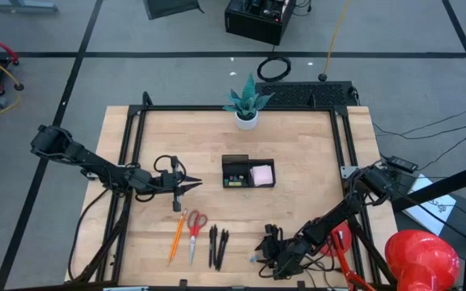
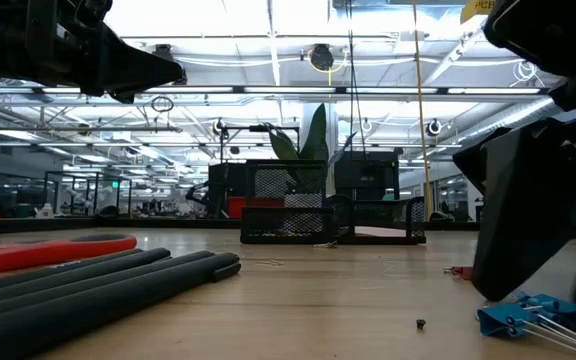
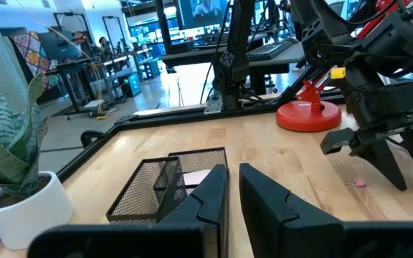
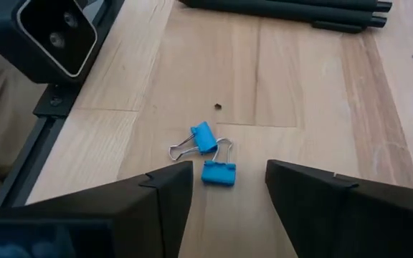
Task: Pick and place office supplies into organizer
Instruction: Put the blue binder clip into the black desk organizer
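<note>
In the right wrist view we see two small blue metal binder clips (image 4: 210, 154) lying just ahead of the right gripper (image 4: 228, 188), its fingers spread wide and empty. From above, the left gripper (image 1: 191, 184), fingers nearly together and empty, hovers at nine o'clock from the black mesh organizer (image 1: 247, 172).

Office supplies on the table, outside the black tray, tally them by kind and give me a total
Pencils: 2
Scissors: 1
Pens: 4
Blue binder clips: 2
Total: 9
</note>
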{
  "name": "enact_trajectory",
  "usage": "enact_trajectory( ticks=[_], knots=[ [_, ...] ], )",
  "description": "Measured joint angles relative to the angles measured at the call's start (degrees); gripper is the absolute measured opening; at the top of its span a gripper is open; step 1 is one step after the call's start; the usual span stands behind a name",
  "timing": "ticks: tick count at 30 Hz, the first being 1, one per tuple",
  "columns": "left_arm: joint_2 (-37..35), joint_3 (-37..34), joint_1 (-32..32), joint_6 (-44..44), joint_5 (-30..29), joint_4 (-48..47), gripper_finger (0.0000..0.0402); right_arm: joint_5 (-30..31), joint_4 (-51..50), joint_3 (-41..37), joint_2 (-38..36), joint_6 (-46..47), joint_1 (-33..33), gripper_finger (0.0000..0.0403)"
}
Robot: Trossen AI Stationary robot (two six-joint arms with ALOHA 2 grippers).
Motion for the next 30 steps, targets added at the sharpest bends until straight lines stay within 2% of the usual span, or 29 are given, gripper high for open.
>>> enact_trajectory(
  ticks=[18,30],
  knots=[
    [0.00,0.00,0.00,0.02,0.17,-0.01,0.0047,1.23,-0.15,-0.07,0.09,-4.55,-1.34,0.0168],
    [0.00,0.00,0.00,0.09,0.13,-0.03,0.0047,-1.49,-0.26,-0.07,0.09,-4.59,-1.38,0.0090]
  ],
)
